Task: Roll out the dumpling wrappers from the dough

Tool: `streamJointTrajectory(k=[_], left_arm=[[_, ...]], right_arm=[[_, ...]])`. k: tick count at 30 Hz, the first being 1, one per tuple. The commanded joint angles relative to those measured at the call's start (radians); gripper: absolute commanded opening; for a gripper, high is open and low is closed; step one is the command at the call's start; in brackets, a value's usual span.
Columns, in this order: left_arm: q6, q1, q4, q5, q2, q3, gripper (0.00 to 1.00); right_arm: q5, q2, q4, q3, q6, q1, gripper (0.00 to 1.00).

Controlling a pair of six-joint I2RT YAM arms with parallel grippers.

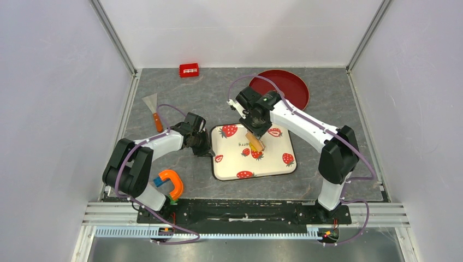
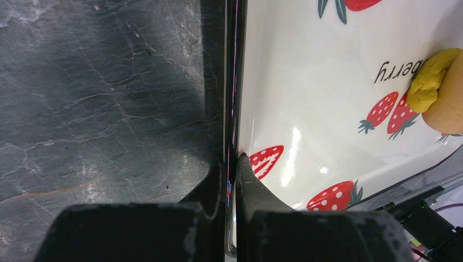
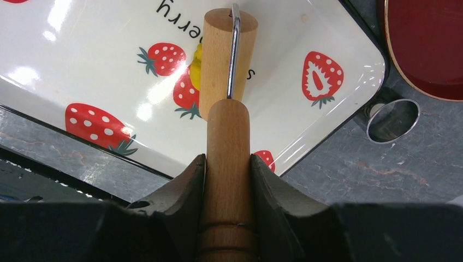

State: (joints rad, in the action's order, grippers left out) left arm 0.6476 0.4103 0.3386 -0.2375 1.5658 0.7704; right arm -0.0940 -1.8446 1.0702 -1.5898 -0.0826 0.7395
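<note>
The dough (image 2: 431, 82) is a bright yellow lump on the white strawberry-print tray (image 1: 235, 158), pressed under the tan wooden roller (image 1: 256, 143). My right gripper (image 3: 227, 164) is shut on the roller's handle (image 3: 227, 136); the roller's barrel (image 3: 218, 60) lies on the dough (image 3: 195, 65), which peeks out at its left side. My left gripper (image 2: 232, 164) is shut on the tray's left rim (image 2: 232, 82), one finger outside and one inside; it also shows in the top view (image 1: 206, 148). No dumpling wrappers are in view.
A red plate (image 1: 286, 87) sits at the back right, just beyond the tray. A round metal ring (image 3: 393, 120) lies between tray and plate. A red box (image 1: 189, 70) is at the back, a scraper (image 1: 153, 109) at the left, and an orange and blue tool (image 1: 170, 183) near the left arm's base.
</note>
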Motion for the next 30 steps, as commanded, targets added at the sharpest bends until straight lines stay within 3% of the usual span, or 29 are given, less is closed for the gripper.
streamJointTrajectory(k=[1, 30], left_arm=[[-0.019, 0.026, 0.036, 0.091, 0.068, -0.038, 0.02], [-0.019, 0.037, 0.037, 0.094, 0.06, -0.037, 0.02]], right_arm=[[0.208, -0.314, -0.091, 0.159, 0.017, 0.032, 0.0], [0.34, -0.342, -0.131, 0.23, -0.005, 0.073, 0.0]])
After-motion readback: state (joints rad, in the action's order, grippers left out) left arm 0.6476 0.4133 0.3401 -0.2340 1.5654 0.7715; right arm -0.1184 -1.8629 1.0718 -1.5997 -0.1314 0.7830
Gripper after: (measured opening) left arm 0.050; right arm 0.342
